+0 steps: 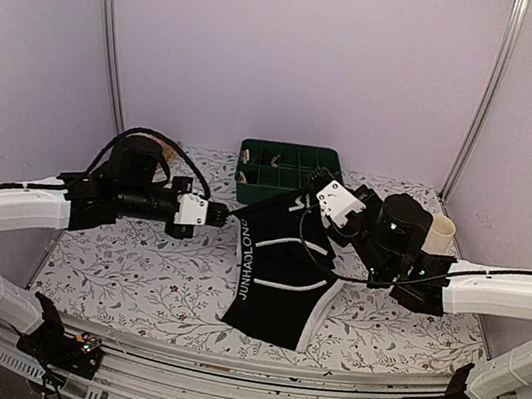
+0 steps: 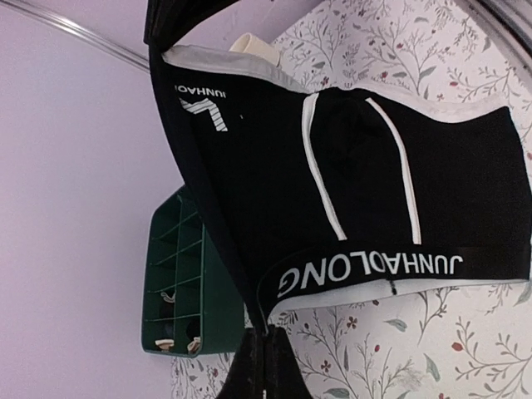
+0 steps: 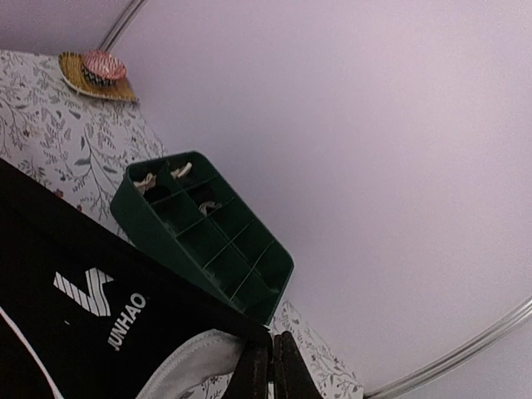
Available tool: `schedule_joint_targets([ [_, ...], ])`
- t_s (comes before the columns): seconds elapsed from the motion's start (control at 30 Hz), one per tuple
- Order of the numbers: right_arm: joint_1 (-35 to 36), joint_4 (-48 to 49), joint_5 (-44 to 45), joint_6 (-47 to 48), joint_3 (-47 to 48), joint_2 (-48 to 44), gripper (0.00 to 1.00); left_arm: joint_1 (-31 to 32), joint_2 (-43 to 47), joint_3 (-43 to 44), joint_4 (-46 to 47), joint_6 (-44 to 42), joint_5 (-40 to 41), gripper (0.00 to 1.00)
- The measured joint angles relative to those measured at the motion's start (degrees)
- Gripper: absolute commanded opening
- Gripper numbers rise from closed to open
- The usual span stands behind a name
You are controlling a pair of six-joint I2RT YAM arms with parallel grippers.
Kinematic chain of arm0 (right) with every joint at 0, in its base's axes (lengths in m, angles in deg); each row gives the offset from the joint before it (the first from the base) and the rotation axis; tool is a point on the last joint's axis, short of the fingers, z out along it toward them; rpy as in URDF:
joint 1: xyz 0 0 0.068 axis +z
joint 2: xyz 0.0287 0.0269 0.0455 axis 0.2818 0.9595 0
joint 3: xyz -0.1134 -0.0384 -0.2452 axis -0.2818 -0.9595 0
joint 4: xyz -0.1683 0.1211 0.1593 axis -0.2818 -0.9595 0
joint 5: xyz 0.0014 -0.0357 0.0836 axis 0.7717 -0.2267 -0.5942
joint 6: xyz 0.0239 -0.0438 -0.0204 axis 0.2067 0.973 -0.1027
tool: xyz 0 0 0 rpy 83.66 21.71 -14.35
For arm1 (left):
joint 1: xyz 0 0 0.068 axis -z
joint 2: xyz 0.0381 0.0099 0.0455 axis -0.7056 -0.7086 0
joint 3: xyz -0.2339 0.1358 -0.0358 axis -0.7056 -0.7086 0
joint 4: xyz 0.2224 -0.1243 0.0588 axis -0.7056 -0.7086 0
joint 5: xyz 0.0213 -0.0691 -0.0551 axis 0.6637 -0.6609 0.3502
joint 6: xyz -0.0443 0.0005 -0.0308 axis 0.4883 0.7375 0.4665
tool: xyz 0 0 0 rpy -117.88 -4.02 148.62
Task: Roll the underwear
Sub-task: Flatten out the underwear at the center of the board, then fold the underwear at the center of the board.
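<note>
Thing in hand: the striped underwear point(image 1: 275, 272), black with white stripes and white lettering on the waistband, is held up between the two arms.
Left gripper: we see the left gripper point(image 1: 218, 214) clenched on one end of the waistband; its wrist view shows the fingers pinched together on the cloth edge.
Right gripper: the right gripper point(image 1: 316, 189) is likewise clamped on the other upper edge of the cloth, fingers tight together in its own wrist view.
Where the cloth sits: it hangs stretched from the two grips over the middle of the table point(image 1: 133, 270), just in front of the green tray point(image 1: 289, 147). The lower end droops toward the table's near edge. We cannot tell whether it rests on the surface or hangs just above it.
Shape of the cloth: spread open, its top edge taut between the two grips, with no fold and no roll anywhere that we can see.
Done so far: we judge only the pick-up and the spreading between two grips to be achieved.
Left to do: lay the cloth flat, fold it if needed, roll it up, and likely put it away; none of this has begun.
Other underwear: we see no second pair in these views, so we cannot say where it stands.
Progress: early, by our reckoning.
</note>
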Motion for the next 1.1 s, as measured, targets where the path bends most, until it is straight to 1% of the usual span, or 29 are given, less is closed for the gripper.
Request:
schedule_joint_targets([
  [0.1,-7.2,0.3,-4.5,-2.5,1.3,9.3,0.02,-2.6,-9.1,3.2,1.0,-0.8,0.0,0.00],
  [0.2,-12.0,0.7,-8.0,-3.7,4.2,17.1,0.02,-4.2,-17.9,8.0,1.6,-1.7,0.6,0.00],
  [0.33,-15.6,2.3,-10.4,-3.9,12.0,25.7,0.02,-6.8,-32.0,18.3,1.9,-2.7,3.3,0.00],
  [0.47,-16.8,3.3,-12.1,-3.0,17.3,30.4,0.02,-8.4,-37.3,21.6,2.8,-3.2,5.4,0.00],
  [0.63,-16.6,3.3,-13.7,-3.1,16.8,30.3,0.02,-8.5,-38.1,21.5,3.3,-4.2,6.9,0.00],
  [0.83,-15.3,-0.6,-14.5,-4.7,10.3,23.6,0.02,-8.4,-32.6,17.9,2.7,-5.6,4.0,0.00],
  [0.97,-12.1,-5.5,-12.7,-6.1,9.6,18.7,0.02,-7.6,-28.0,15.0,2.0,-7.1,1.9,0.00],
  [1.1,-7.6,-10.5,-8.9,-7.6,9.3,15.4,0.02,-6.5,-26.3,12.3,1.3,-8.5,1.6,0.00],
])
